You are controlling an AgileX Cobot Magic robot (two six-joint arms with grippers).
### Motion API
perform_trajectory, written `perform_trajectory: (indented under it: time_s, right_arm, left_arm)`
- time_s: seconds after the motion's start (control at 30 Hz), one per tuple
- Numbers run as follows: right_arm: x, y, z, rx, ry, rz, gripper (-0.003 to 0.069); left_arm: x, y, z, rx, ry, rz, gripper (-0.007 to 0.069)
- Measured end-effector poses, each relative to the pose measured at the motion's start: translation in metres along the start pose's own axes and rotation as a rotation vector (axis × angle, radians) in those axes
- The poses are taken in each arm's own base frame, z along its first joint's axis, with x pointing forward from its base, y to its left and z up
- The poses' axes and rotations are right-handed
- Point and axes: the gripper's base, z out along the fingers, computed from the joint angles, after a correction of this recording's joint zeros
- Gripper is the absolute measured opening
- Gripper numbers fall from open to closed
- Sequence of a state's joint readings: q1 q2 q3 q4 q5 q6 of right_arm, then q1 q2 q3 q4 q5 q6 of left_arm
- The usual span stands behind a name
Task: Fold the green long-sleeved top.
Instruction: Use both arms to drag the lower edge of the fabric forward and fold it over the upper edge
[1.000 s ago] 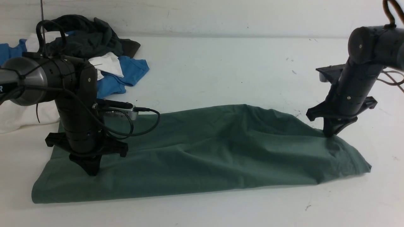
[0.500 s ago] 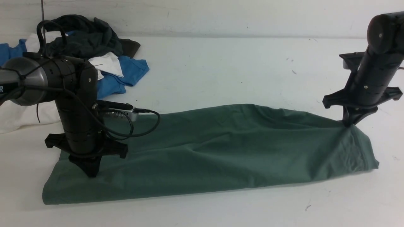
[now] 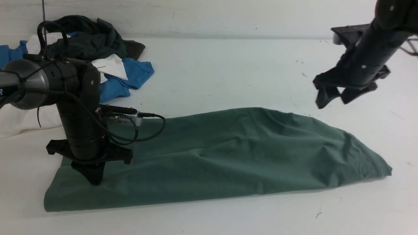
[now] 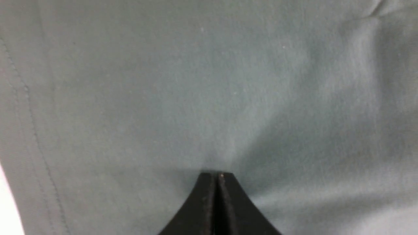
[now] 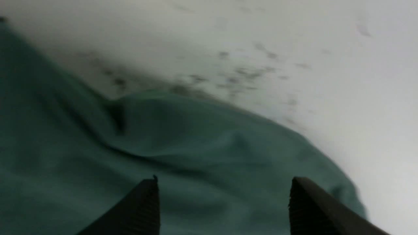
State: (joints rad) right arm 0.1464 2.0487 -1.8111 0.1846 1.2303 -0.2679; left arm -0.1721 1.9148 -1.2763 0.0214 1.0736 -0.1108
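Note:
The green long-sleeved top (image 3: 228, 156) lies folded into a long band across the front of the white table (image 3: 228, 65). My left gripper (image 3: 94, 181) is shut, and its tips press down on the top near the left end. In the left wrist view the left gripper (image 4: 217, 174) has its jaws together against the plain green fabric (image 4: 196, 98), with no cloth visible between them. My right gripper (image 3: 333, 101) hangs open in the air above and behind the top's right end, holding nothing. The right wrist view shows the right gripper (image 5: 223, 179) wide open over the green cloth (image 5: 196, 147).
A pile of dark grey (image 3: 88, 39), blue (image 3: 130, 78) and white (image 3: 112, 65) garments lies at the back left. More white cloth (image 3: 19, 120) lies behind my left arm. Small dark marks speckle the table near the top's right end.
My right gripper dragged the top's right end to the right, then opened, let go of it and rose up and back. The left gripper stayed in place.

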Motion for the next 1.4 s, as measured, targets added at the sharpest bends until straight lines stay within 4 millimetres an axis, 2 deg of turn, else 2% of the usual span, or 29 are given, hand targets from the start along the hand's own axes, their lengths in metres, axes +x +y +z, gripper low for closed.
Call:
perform_trajectory:
  time_s: [0.07, 0.2, 0.27, 0.33, 0.4, 0.43, 0.5, 0.57, 0.63, 0.7, 0.87, 0.97, 1.0, 1.03, 1.13, 1.2, 1.27, 1.33, 1.4]
  right_arm:
    - [-0.003, 0.017, 0.008, -0.052, 0.004, -0.051, 0.0498]
    - [-0.007, 0.034, 0.025, -0.076, 0.010, -0.096, 0.0495]
    - [-0.010, 0.039, 0.038, -0.072, 0.000, -0.110, 0.0468]
    - [-0.013, 0.041, 0.051, -0.049, -0.016, -0.127, 0.0420]
    - [-0.016, 0.040, 0.067, -0.014, -0.031, -0.128, 0.0323]
    - [-0.016, 0.039, 0.070, -0.008, -0.029, -0.127, 0.0314]
    - [-0.017, 0.035, 0.090, 0.021, -0.045, -0.104, 0.0194]
    - [-0.018, 0.032, 0.101, 0.032, -0.055, -0.093, 0.0099]
    - [-0.020, 0.031, 0.108, 0.044, -0.075, -0.082, 0.0034]
    - [-0.023, 0.029, 0.109, 0.067, -0.111, -0.066, 0.0019]
    - [-0.026, 0.027, 0.106, 0.094, -0.147, -0.015, 0.0032]
    - [-0.025, 0.027, 0.103, 0.102, -0.121, -0.042, 0.0109]
    - [-0.025, 0.027, 0.103, 0.102, -0.119, -0.042, 0.0109]
    - [-0.024, 0.026, 0.102, 0.112, -0.104, -0.055, 0.0198]
    - [-0.023, 0.024, 0.094, 0.145, -0.082, -0.064, 0.0329]
    - [-0.024, 0.022, 0.080, 0.187, -0.067, -0.079, 0.0416]
    - [-0.027, 0.018, 0.057, 0.251, -0.073, -0.076, 0.0462]
    - [-0.032, 0.014, 0.021, 0.344, -0.116, -0.055, 0.0476]
    - [-0.032, 0.013, -0.004, 0.387, -0.144, -0.027, 0.0456]
  left_arm:
    - [0.000, 0.000, 0.000, 0.004, 0.000, -0.002, -0.0004]
    - [0.000, -0.001, 0.000, 0.007, 0.003, -0.004, -0.0004]
    - [0.000, -0.001, 0.000, 0.007, 0.004, -0.004, -0.0004]
    - [0.000, -0.001, 0.000, 0.009, 0.004, -0.005, -0.0004]
    - [0.001, -0.001, 0.000, 0.009, 0.006, -0.005, -0.0004]
    - [0.001, -0.001, 0.000, 0.009, 0.006, -0.005, -0.0004]
    - [0.001, -0.001, 0.000, 0.009, 0.008, -0.005, -0.0004]
    - [0.001, -0.001, 0.000, 0.009, 0.012, -0.006, -0.0004]
    - [0.002, -0.001, 0.000, 0.010, 0.023, -0.007, -0.0004]
    - [0.003, -0.001, 0.000, 0.009, 0.030, -0.007, -0.0004]
    - [0.004, -0.001, 0.000, 0.009, 0.041, -0.007, -0.0004]
    - [0.005, -0.001, 0.000, 0.013, 0.054, -0.010, -0.0004]
    - [0.005, -0.001, 0.000, 0.013, 0.054, -0.010, -0.0004]
    - [0.005, -0.001, -0.001, 0.014, 0.049, -0.010, -0.0004]
    - [0.007, -0.001, -0.011, 0.017, 0.017, -0.010, -0.0004]
    - [0.009, 0.000, -0.023, 0.021, -0.020, -0.010, -0.0004]
    - [0.012, 0.000, -0.035, 0.025, -0.062, -0.011, -0.0004]
    - [0.016, 0.001, -0.050, 0.031, -0.116, -0.011, -0.0004]
    - [0.019, 0.001, -0.057, 0.040, -0.139, -0.014, -0.0004]
